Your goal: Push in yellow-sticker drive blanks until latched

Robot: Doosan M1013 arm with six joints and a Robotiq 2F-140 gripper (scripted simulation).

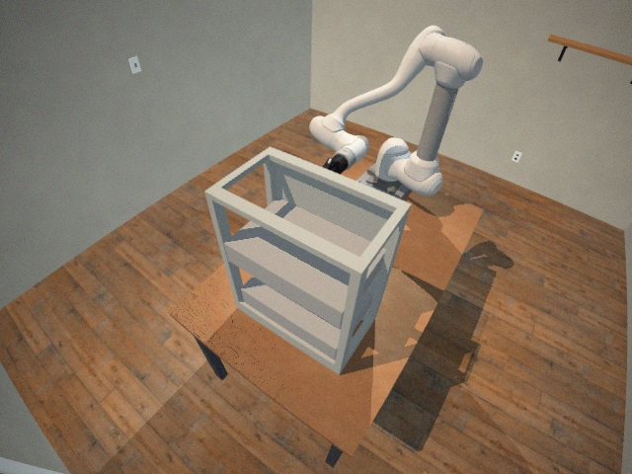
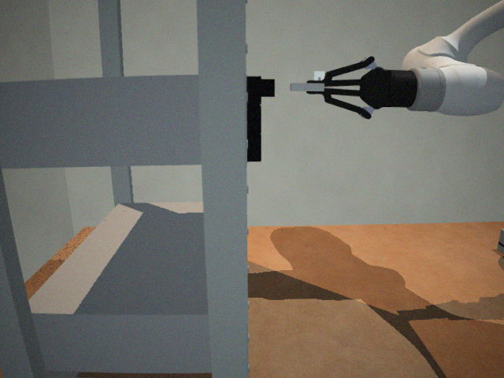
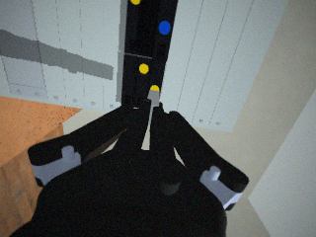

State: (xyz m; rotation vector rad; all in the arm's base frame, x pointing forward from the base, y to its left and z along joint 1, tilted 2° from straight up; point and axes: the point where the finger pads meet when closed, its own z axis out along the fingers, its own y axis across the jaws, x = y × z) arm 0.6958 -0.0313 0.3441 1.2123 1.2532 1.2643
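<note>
The grey rack (image 1: 349, 306) (image 2: 224, 183) stands upright on the table. A black bay unit (image 2: 254, 126) (image 3: 139, 37) is on its face; one black block (image 2: 268, 87) protrudes farther than the rest. The wrist view shows a yellow sticker (image 3: 143, 68), a second yellow sticker (image 3: 154, 89) partly covered by the fingertip, another yellow sticker (image 3: 135, 2) at the top edge and a blue sticker (image 3: 164, 28). Blank edges are hard to make out. My gripper (image 2: 315, 87) (image 3: 153, 98) is shut. A slim grey bar (image 2: 298, 87) (image 3: 154, 97) extends from its tips, level with the protruding block, a short gap away.
The rack and the arm's base (image 1: 387, 184) share the wooden table (image 1: 285, 356) (image 2: 447, 244). The pale rack panels (image 3: 212, 59) flank the black bay. The arm (image 1: 339, 134) (image 2: 455, 89) reaches in from the base side. A wall shelf (image 1: 587, 47) is far off.
</note>
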